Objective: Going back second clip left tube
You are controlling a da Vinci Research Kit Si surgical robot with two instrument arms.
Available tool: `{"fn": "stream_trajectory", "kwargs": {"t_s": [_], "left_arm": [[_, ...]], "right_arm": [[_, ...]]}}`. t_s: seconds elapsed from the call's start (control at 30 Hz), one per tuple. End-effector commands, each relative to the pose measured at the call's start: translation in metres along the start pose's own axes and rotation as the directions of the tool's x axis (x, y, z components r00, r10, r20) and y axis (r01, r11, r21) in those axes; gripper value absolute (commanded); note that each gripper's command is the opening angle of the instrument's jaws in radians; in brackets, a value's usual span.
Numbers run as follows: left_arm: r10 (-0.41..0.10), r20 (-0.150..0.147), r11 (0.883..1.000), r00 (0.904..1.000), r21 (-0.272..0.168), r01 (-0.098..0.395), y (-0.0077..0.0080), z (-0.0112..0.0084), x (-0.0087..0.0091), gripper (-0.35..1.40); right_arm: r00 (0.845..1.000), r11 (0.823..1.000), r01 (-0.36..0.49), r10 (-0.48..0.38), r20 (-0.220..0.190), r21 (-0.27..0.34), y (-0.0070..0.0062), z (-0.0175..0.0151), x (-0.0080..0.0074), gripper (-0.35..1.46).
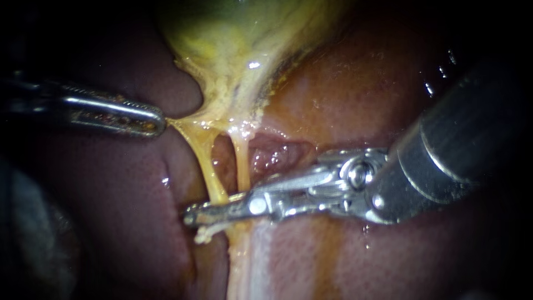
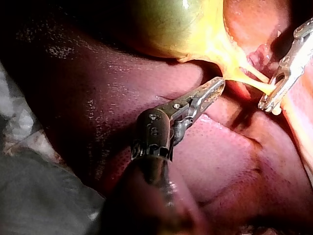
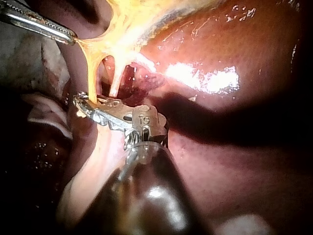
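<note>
Yellow left tube (image 1: pixel 203 161), frame centre, is pinched low down in the near-closed jaws of the right instrument (image 1: pixel 191 215), left instrument (image 1: pixel 158 123) at mid-left clamps gallbladder (image 1: pixel 233 50) edge taut; withdrawal seemingly not yet begun, next: free the jaws, back out rightward without tugging the tube.

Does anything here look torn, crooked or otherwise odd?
Only one thing: a ragged pale shred of tissue sticks out just under the tip of the right instrument, below the left tube. Otherwise the left instrument holds the yellow tissue taut, and nothing looks spilled.
</note>
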Motion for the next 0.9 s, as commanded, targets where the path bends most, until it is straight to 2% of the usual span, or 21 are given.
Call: {"fn": "stream_trajectory", "kwargs": {"t_s": [0.03, 0.1, 0.13, 0.2, 0.3, 0.47, 0.53, 0.67, 0.83, 0.9], "left_arm": [[0.000, 0.000, 1.000, 1.0000, 0.000, 0.000, 0.0000, 0.0000, 0.0000, -0.35], [0.000, 0.000, 1.000, 1.0000, 0.000, 0.000, 0.0000, 0.0000, 0.0000, -0.35], [0.000, 0.000, 1.000, 1.0000, 0.000, 0.000, 0.0000, 0.0000, 0.0000, -0.35], [0.000, 0.000, 1.000, 1.0000, 0.000, 0.000, 0.0000, 0.0000, 0.0000, -0.35], [0.000, 0.000, 1.000, 1.0000, 0.000, 0.000, 0.0000, -0.0001, 0.0000, -0.35], [0.001, 0.000, 1.000, 1.0000, 0.000, -0.001, 0.0000, -0.0001, 0.0000, -0.35], [0.001, 0.000, 1.000, 1.0000, -0.001, -0.001, 0.0000, -0.0001, 0.0000, -0.35], [0.001, 0.000, 1.000, 1.0000, 0.000, -0.001, 0.0000, -0.0001, 0.0000, -0.35], [0.001, 0.000, 1.000, 1.0000, -0.001, -0.001, 0.0000, -0.0001, -0.0001, -0.35], [0.001, 0.000, 1.000, 1.0000, -0.001, -0.001, 0.0000, -0.0001, -0.0001, -0.35]], "right_arm": [[1.000, 1.000, 0.000, 0.000, 0.008, 0.002, 0.0000, 0.0000, 0.0000, -0.35], [1.000, 1.000, 0.000, 0.000, 0.014, 0.028, 0.0002, 0.0002, -0.0001, -0.29], [1.000, 0.999, 0.006, -0.006, 0.008, 0.037, 0.0003, 0.0002, -0.0002, -0.18], [0.996, 0.994, 0.091, -0.090, -0.011, 0.056, 0.0006, 0.0006, -0.0006, 0.07], [0.988, 0.985, 0.153, -0.151, -0.036, 0.074, 0.0011, 0.0015, -0.0010, 0.35], [0.965, 0.964, 0.259, -0.256, -0.055, 0.061, 0.0022, 0.0028, -0.0017, 0.46], [0.945, 0.947, 0.321, -0.318, -0.077, 0.033, 0.0028, 0.0030, -0.0017, 0.48], [0.891, 0.897, 0.441, -0.441, -0.105, -0.026, 0.0039, 0.0029, -0.0009, 0.50], [0.845, 0.852, 0.517, -0.523, -0.116, -0.076, 0.0050, 0.0021, -0.0004, 0.50], [0.834, 0.841, 0.534, -0.540, -0.112, -0.081, 0.0052, 0.0018, -0.0005, 0.50]]}}
